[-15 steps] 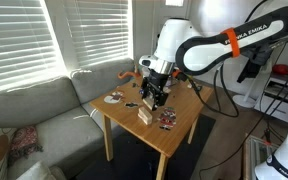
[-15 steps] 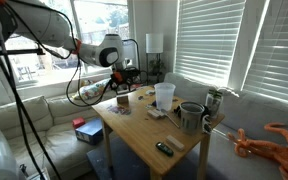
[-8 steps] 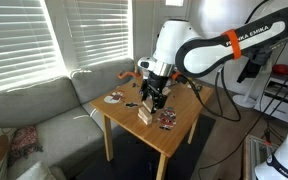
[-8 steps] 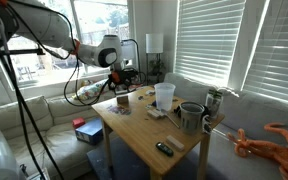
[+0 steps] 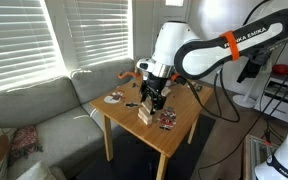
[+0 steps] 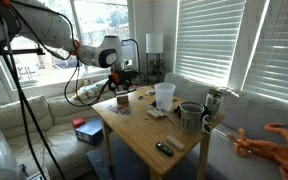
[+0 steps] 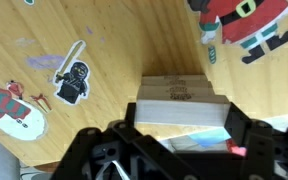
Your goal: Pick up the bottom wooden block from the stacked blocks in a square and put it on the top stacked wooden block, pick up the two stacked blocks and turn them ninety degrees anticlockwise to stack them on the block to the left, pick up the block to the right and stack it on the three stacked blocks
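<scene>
In the wrist view my black gripper [image 7: 181,128] is shut on a pale tan wooden block [image 7: 180,108], which fills the gap between the two fingers. Just past it lies another pale block [image 7: 175,86] on the wooden table [image 7: 124,40]. In an exterior view the gripper [image 5: 152,100] points down just above a small pale stack of blocks [image 5: 144,116] near the table's front edge. In the other exterior view the gripper [image 6: 119,82] hangs over the far end of the table, and the blocks there are too small to tell apart.
Stickers of a ninja [image 7: 74,78], a Santa [image 7: 246,24] and a snowman [image 7: 12,108] lie flat on the tabletop. A clear cup [image 6: 164,96], a mug [image 6: 191,116], a can [image 6: 214,102] and a remote [image 6: 164,148] stand on the table. A sofa [image 5: 34,105] flanks it.
</scene>
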Motion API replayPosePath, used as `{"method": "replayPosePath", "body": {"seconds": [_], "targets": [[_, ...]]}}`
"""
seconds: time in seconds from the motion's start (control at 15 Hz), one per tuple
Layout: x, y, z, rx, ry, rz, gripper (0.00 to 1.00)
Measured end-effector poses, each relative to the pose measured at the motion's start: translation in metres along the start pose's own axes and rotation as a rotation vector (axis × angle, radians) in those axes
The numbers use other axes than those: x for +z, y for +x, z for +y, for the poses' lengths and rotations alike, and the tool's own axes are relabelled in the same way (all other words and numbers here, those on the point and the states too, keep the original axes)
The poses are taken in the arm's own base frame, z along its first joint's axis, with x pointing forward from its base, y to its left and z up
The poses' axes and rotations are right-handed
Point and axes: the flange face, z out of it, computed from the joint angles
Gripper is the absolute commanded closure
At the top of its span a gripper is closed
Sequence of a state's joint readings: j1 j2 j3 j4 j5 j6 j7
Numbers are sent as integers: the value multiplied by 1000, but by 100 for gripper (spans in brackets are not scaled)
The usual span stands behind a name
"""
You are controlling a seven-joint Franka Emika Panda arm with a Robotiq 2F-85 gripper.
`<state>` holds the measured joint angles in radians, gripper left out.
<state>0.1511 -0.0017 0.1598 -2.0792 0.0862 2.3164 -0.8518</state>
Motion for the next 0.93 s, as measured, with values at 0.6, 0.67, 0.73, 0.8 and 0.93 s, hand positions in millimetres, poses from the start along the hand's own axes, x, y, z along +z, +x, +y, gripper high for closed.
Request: {"method": "replayPosePath", "body": {"seconds": [0.6, 0.67, 0.73, 0.8, 0.93], "targets": [[9, 9, 2, -9, -3, 12, 40], [11, 9, 2, -9, -1, 11, 40], [12, 9, 2, -9, 1, 10, 40], [13, 9, 2, -9, 3, 9, 40], [15, 9, 2, -8, 5, 8, 40]]}}
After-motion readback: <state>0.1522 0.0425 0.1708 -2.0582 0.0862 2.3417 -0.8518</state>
